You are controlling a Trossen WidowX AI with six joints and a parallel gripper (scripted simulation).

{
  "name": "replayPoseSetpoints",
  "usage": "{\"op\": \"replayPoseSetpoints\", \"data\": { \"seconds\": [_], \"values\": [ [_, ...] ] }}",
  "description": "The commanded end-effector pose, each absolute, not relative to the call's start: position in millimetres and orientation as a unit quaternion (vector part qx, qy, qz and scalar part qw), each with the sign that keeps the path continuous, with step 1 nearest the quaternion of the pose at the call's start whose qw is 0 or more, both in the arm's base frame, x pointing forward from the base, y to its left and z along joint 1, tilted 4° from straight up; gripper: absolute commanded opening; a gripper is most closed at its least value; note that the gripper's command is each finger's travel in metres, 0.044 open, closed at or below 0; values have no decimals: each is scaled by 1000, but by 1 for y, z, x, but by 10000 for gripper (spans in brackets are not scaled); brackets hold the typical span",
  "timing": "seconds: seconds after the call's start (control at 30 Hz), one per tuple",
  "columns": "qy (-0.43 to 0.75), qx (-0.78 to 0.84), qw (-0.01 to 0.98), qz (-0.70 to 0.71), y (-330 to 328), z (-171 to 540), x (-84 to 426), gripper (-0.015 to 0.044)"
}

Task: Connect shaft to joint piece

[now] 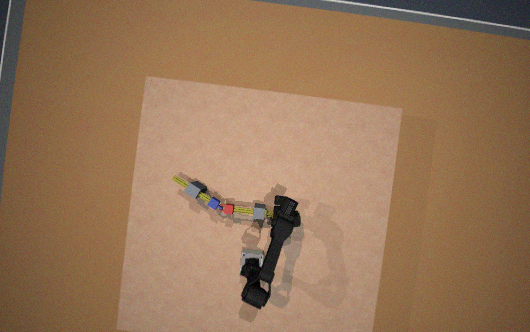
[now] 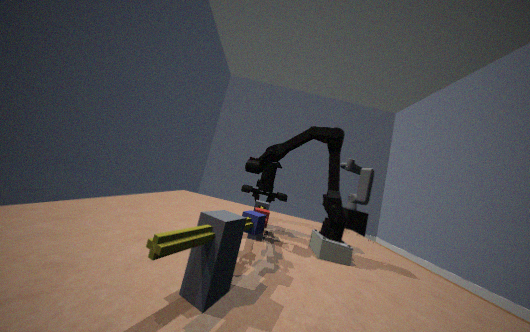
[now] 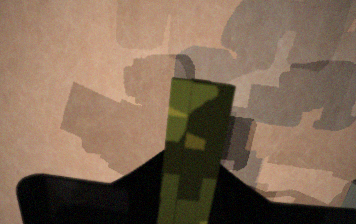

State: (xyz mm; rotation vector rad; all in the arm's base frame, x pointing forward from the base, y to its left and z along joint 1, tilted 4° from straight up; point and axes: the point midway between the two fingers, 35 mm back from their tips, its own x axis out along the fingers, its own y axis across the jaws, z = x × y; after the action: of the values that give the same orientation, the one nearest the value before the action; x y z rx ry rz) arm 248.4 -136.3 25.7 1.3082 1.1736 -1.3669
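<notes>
Pincer [image 1: 274, 218] [image 2: 263, 199] pinching 2nd shaft [image 1: 244, 210] [image 3: 192, 150] nr its outer end, above counter [image 1: 300, 140] [image 2: 100, 240].
Arm hiding part of shaft's outer end in top view; fingertips mostly black in wrist view; shaft's entry into red joint piece [image 1: 228, 209] [image 2: 263, 215] too small to tell. Shaft's long axis running level from pincer thru nearer grey block [image 1: 259, 211] [image 2: 262, 204], pointing twd red piece; blue piece [image 1: 214, 203] [image 2: 254, 223] sitting beyond, w/ 1st shaft [image 1: 179, 181] [image 2: 180, 240] angling off.

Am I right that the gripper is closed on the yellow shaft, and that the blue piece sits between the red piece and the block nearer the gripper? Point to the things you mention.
The order is off: in the top view, the red piece [image 1: 228, 209] sits between the blue piece [image 1: 214, 203] [image 2: 254, 223] and the block nearer the gripper [image 1: 259, 212]. The gripper [image 1: 273, 214] is indeed closed on the yellow shaft [image 1: 244, 210] [image 3: 192, 130].
</notes>
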Motion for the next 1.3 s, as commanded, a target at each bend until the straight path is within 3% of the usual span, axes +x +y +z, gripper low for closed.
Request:
{"op": "replayPoseSetpoints", "data": {
  "seconds": [0.0, 0.3, 0.4, 0.57, 1.03, 1.27],
  "values": [
    [473, 527, 442, -551, -136, 26, 248, 0],
    [473, 527, 442, -551, -136, 26, 248, 0],
    [473, 527, 442, -551, -136, 26, 248, 67],
    [473, 527, 442, -551, -136, 26, 248, 67],
    [473, 527, 442, -551, -136, 26, 248, 434],
    [473, 527, 442, -551, -136, 26, 248, 440]
  ]
}}
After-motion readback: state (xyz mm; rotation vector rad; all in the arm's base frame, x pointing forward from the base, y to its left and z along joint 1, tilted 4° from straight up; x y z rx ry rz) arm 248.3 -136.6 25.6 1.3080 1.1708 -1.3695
